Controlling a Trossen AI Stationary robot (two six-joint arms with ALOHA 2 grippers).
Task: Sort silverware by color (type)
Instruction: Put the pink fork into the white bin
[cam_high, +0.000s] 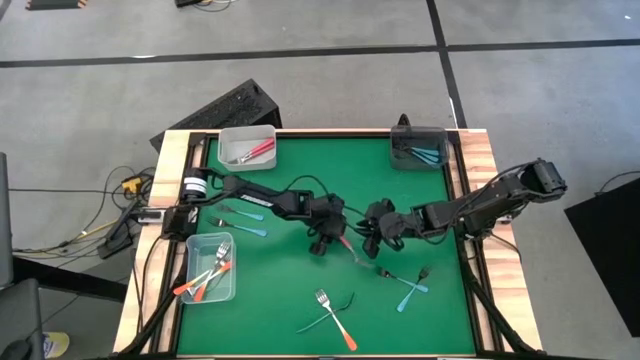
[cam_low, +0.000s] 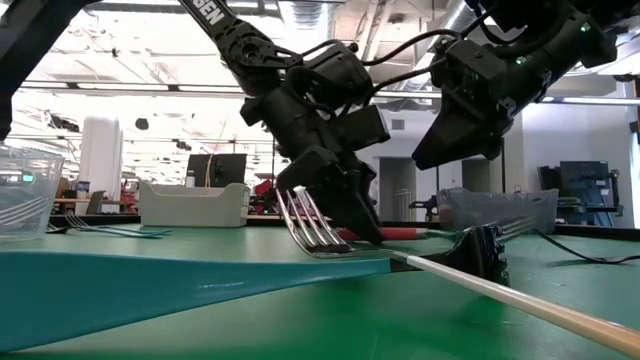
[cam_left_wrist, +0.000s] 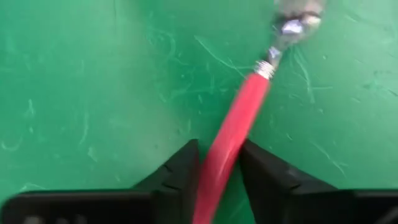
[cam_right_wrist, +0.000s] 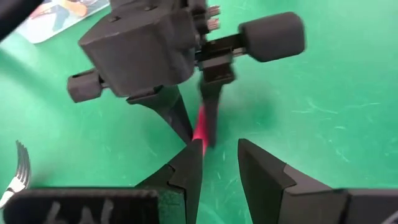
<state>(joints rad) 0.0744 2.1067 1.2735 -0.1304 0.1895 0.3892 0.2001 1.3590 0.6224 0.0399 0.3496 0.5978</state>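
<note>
L hand: I see my left hand (cam_high: 326, 240) mid-surface, fingers (cam_left_wrist: 180, 177) closing on the red-handled utensil (cam_left_wrist: 233, 134).
Utensil: handle runs out between those fingers, metal end past the tips, low over the green surface (cam_high: 280, 290).
R hand: right hand (cam_high: 374, 235) just beside the left, facing it, fingers (cam_right_wrist: 261, 168) parted w/ nothing between, red handle right ahead of the tips.

Grey floor (cam_high: 330, 70) crossed by dark lines; monitors (cam_low: 585, 185) under bright ceiling lights (cam_low: 310, 15).
</note>
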